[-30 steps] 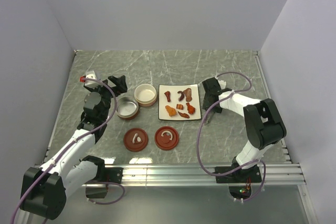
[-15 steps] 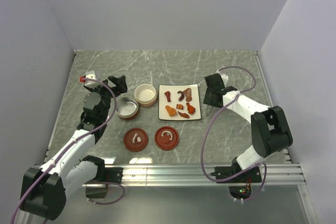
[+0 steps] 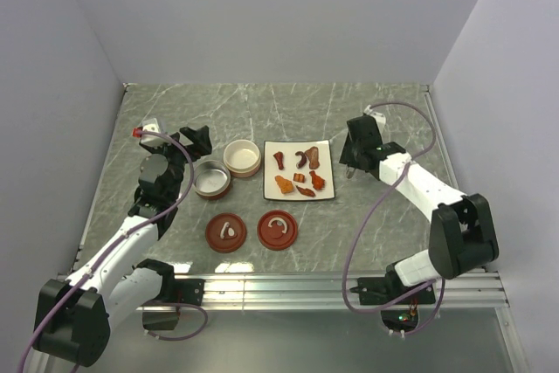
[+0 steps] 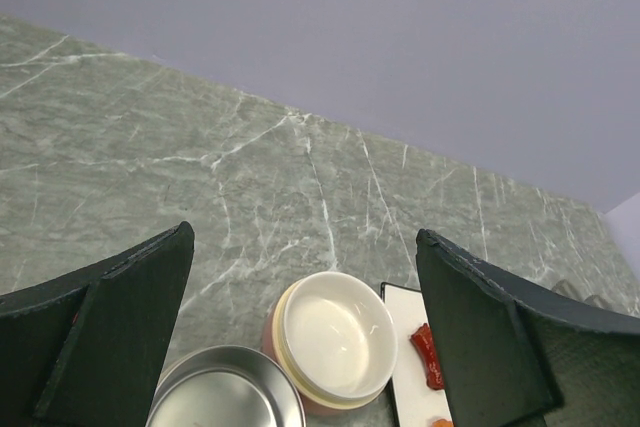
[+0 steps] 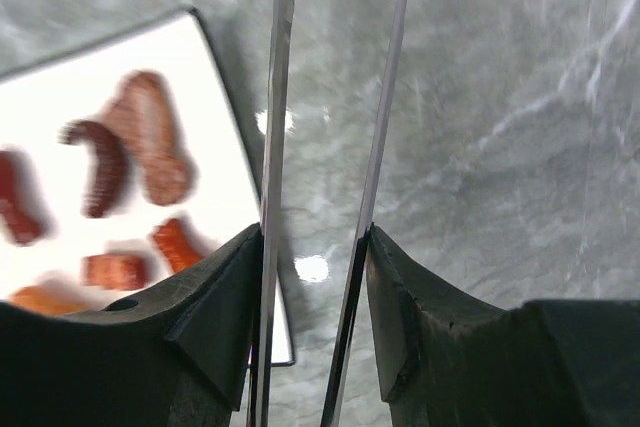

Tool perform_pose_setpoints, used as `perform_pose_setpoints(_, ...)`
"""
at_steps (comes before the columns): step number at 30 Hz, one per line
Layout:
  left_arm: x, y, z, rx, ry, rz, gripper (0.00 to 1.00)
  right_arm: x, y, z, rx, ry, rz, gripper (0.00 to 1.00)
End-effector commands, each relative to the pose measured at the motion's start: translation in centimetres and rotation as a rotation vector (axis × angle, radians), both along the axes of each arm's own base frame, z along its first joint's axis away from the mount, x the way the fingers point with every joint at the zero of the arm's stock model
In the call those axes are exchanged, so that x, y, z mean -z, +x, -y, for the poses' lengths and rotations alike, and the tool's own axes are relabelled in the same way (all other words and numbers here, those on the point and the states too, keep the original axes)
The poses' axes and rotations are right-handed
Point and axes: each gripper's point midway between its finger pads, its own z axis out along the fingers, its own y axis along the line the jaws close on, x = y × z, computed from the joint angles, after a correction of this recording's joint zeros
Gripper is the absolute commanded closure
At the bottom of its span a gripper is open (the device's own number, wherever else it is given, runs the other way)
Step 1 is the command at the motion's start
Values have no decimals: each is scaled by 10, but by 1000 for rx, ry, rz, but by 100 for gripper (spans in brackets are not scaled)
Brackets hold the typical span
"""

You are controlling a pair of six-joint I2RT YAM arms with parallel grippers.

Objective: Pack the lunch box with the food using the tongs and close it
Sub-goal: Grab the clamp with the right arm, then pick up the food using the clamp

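Between its two fingers my right gripper (image 5: 312,247) is shut on the tongs (image 5: 283,67); the two thin metal arms run forward, held apart, over the table just right of the white plate (image 5: 215,117). From above, that gripper (image 3: 348,166) hangs beside the plate's right edge (image 3: 327,148). Several pieces of food (image 3: 299,177) lie on the plate, dark red and orange (image 5: 150,152). The lunch box stands as two open bowls, a steel one (image 3: 212,178) and a cream one (image 3: 243,158). My left gripper (image 3: 196,139) is open and empty behind them (image 4: 305,317).
Two red-brown lids with white handles (image 3: 226,232) (image 3: 278,229) lie on the marble table near the front. Grey walls enclose the table on three sides. A metal rail (image 3: 332,286) runs along the near edge.
My right gripper has closed a little on the tongs, lifted them off the table and swung toward the back right. The left arm has not moved.
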Motion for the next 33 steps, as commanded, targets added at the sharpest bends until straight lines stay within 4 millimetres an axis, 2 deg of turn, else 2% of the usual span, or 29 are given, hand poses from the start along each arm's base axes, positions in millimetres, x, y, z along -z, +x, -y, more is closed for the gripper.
perform_pose_setpoints(1, -12, -1, 0, 10, -6, 51, 1, -55, 18, -9, -28, 50, 150, 49)
perform_pose_setpoints(8, -12, -2, 0, 9, -9, 54, 1, -83, 26, -21, -88, 91, 236, 52)
perform_pose_setpoints(14, -14, -3, 0, 12, -12, 60, 1, -114, 26, -52, -224, 180, 321, 54)
perform_pose_setpoints(18, -14, -3, -1, 6, -14, 54, 1, -127, 13, -76, -336, 239, 351, 54)
perform_pose_setpoints(29, -9, 3, 1, 6, -9, 36, 1, -118, -29, -126, -563, 289, 326, 54)
perform_pose_setpoints(33, -7, 5, 1, 6, -5, 27, 0, -107, -38, -142, -604, 266, 286, 54)
